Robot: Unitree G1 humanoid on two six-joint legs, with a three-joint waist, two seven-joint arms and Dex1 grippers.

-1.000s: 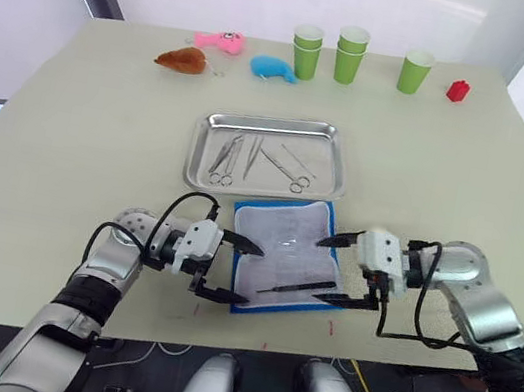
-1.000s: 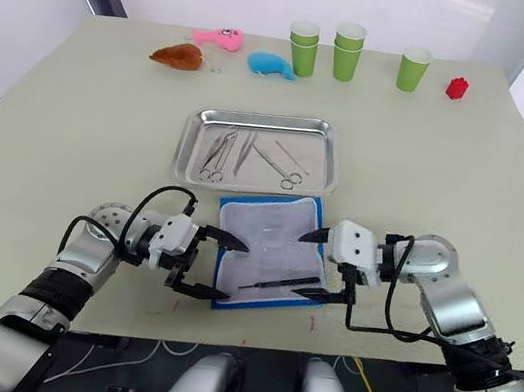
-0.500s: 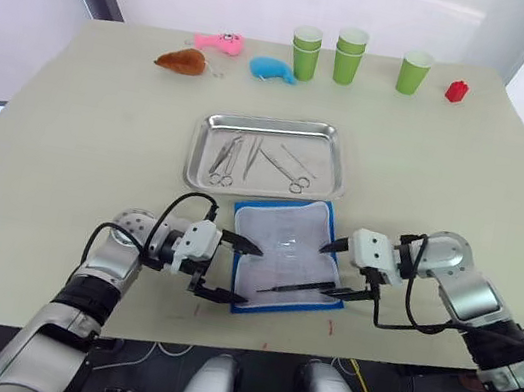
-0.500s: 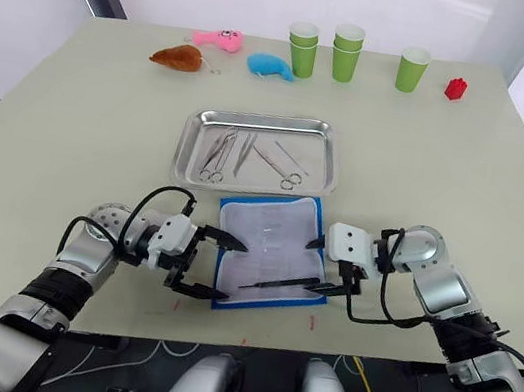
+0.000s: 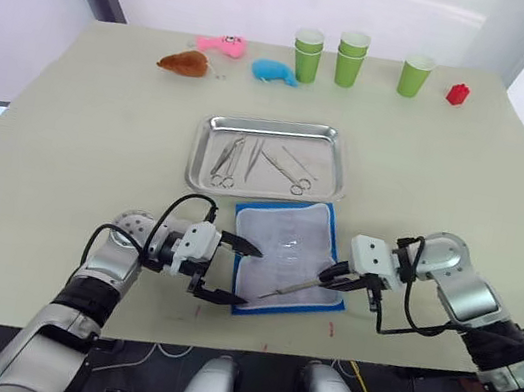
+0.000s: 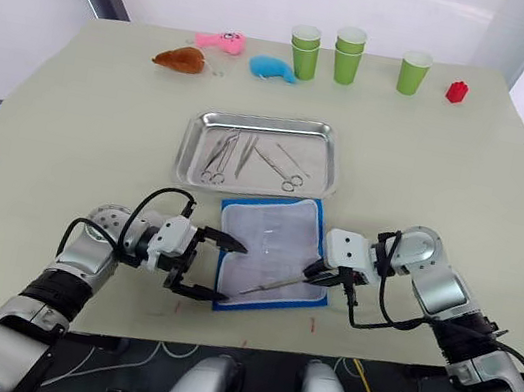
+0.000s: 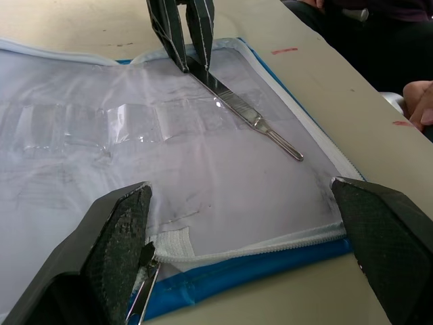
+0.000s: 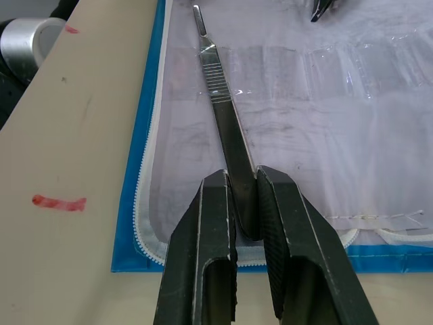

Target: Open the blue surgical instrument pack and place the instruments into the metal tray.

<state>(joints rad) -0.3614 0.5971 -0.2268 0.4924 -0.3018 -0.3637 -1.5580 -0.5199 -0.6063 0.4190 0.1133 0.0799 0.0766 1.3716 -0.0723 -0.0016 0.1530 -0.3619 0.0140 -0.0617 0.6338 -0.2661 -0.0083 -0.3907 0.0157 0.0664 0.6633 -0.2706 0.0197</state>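
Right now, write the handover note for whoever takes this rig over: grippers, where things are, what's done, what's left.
Right gripper: shut on the near end of a straight silver instrument that lies across the lining of the open blue pack.
Left gripper: open, fingers at the pack's left edge, holding nothing.
Metal tray: just beyond the pack, with several scissors and straight tools already inside.
Done: pack opened, most instruments moved.
Left: carry the gripped instrument to the tray. A bit of metal also shows at the pack's left edge by the left fingers, possibly another tool; check it.
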